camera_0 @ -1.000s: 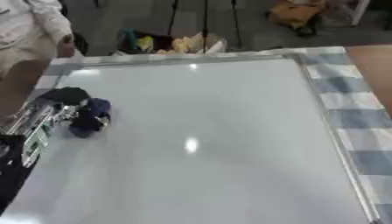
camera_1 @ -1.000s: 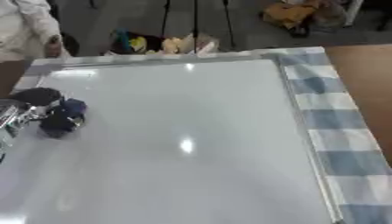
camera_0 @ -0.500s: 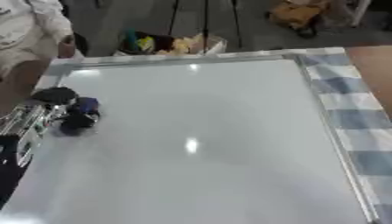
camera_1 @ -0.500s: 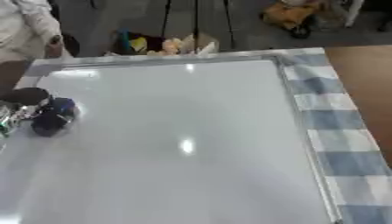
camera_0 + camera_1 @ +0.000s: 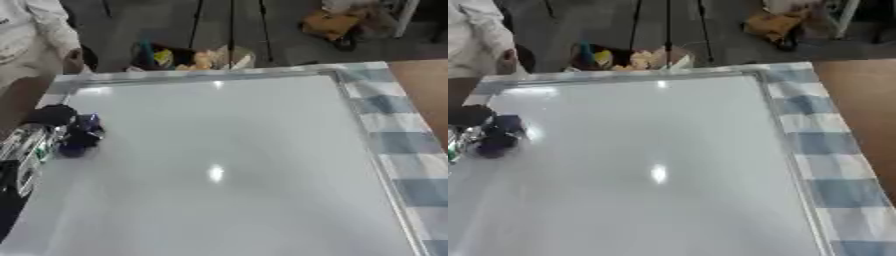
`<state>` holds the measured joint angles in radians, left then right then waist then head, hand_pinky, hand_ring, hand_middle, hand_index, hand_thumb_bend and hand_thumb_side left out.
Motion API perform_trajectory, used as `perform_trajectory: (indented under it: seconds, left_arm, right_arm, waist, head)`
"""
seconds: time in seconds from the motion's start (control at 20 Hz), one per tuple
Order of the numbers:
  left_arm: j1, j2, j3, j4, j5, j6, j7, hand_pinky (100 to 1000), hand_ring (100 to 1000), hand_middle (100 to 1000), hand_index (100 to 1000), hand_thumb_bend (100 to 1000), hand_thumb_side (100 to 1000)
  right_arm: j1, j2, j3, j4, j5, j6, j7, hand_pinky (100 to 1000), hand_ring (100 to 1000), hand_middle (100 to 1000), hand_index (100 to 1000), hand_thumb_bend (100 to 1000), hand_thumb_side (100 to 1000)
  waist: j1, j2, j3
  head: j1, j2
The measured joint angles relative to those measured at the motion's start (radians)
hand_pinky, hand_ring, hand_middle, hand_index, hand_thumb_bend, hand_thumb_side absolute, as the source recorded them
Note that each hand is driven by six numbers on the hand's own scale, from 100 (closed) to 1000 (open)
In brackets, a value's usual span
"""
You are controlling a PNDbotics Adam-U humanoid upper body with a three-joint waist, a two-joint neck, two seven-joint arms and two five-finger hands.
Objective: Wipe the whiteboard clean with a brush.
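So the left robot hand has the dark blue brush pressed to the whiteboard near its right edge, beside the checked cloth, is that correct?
Not quite. The left robot hand holds the dark blue brush near the left edge of the whiteboard, not the right. The checked cloth lies along the opposite side. The left eye view shows it.

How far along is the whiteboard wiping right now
The whiteboard already looks clean: no marks show on it, only glare from lights. The left hand is at the board's left edge with a dark blue brush on the surface. What may be left is a last pass there; any marks under the hand are hidden. The right hand is out of view.
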<state>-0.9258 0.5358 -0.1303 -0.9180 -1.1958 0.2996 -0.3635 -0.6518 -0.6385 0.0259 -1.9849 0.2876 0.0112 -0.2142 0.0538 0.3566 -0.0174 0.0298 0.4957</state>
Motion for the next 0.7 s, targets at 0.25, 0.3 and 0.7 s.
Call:
perform_trajectory:
  seconds: [0.25, 0.3, 0.7]
  left_arm:
    - [-0.007, -0.001, 0.012, 0.027, -0.001, 0.023, 0.034, 402, 530, 441, 368, 100, 811]
    - [-0.007, -0.001, 0.013, 0.030, -0.001, 0.025, 0.038, 402, 530, 440, 367, 100, 808]
    - [-0.010, -0.001, 0.018, 0.040, -0.001, 0.032, 0.048, 394, 514, 418, 366, 100, 781]
  right_arm:
    - [0.000, 0.000, 0.000, 0.000, 0.000, 0.000, 0.000, 826, 844, 759, 842, 100, 994]
    - [0.000, 0.000, 0.000, 0.000, 0.000, 0.000, 0.000, 826, 844, 759, 842, 100, 994]
    - [0.000, 0.000, 0.000, 0.000, 0.000, 0.000, 0.000, 826, 844, 759, 842, 100, 994]
  waist:
    - [0.000, 0.000, -0.003]
    - [0.001, 0.000, -0.004]
    - [0.002, 0.000, -0.004]
  head:
    - [0.003, -0.006]
    - [0.004, -0.006]
    - [0.004, -0.009]
